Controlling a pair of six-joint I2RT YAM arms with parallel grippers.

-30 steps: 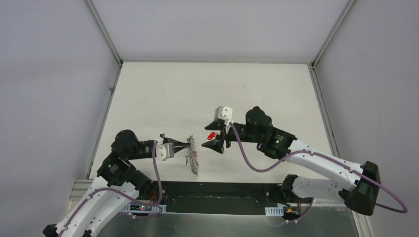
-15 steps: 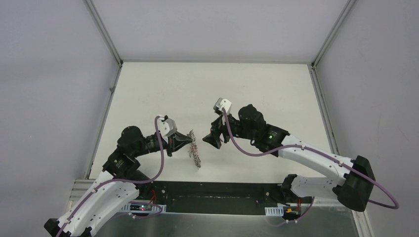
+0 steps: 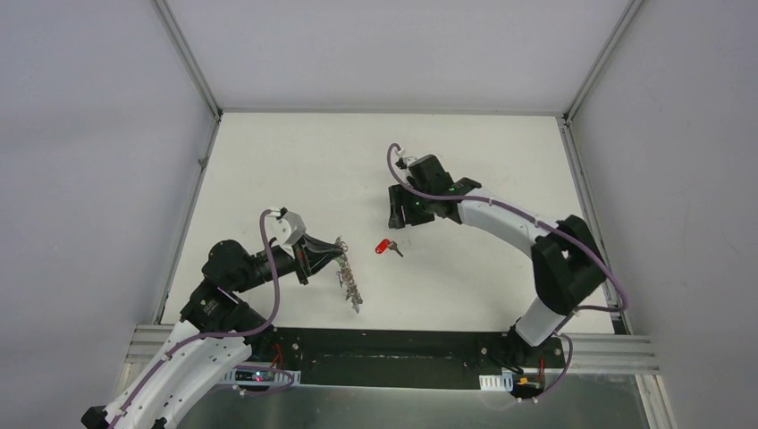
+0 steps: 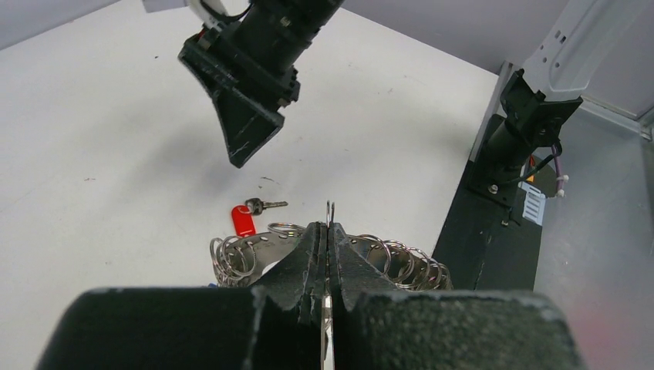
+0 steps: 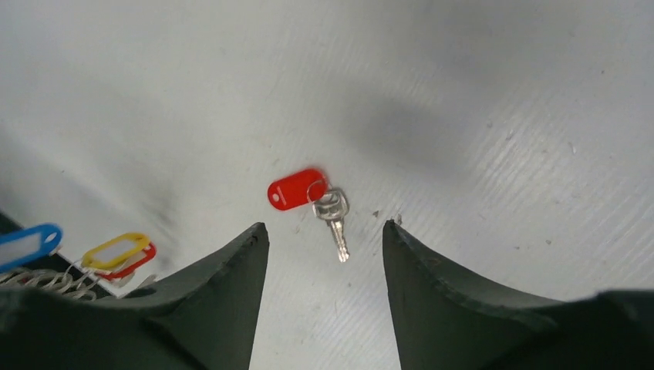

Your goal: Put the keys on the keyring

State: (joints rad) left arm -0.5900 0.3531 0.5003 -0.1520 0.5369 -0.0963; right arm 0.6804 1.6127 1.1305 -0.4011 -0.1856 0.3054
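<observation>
Right wrist: red-tagged key (image 5: 330, 208) lay loose.
Right gripper (image 5: 324, 227) hung over it, jaws parted, empty; blade crossed their closing line.

Key (image 5: 335, 222) shiny metal, tag (image 5: 295, 190) glossy red plastic; table (image 5: 501, 116) matt white.

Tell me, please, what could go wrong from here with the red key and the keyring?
1. The red key lies flat on the table below the open right gripper, which may skid on it or push it away rather than lift it.
2. The left gripper pinches the keyring only by its edge, so it may swing or slip when a key is pressed on.
3. Its loops sit crowded; the key could snag a wrong one.
</observation>
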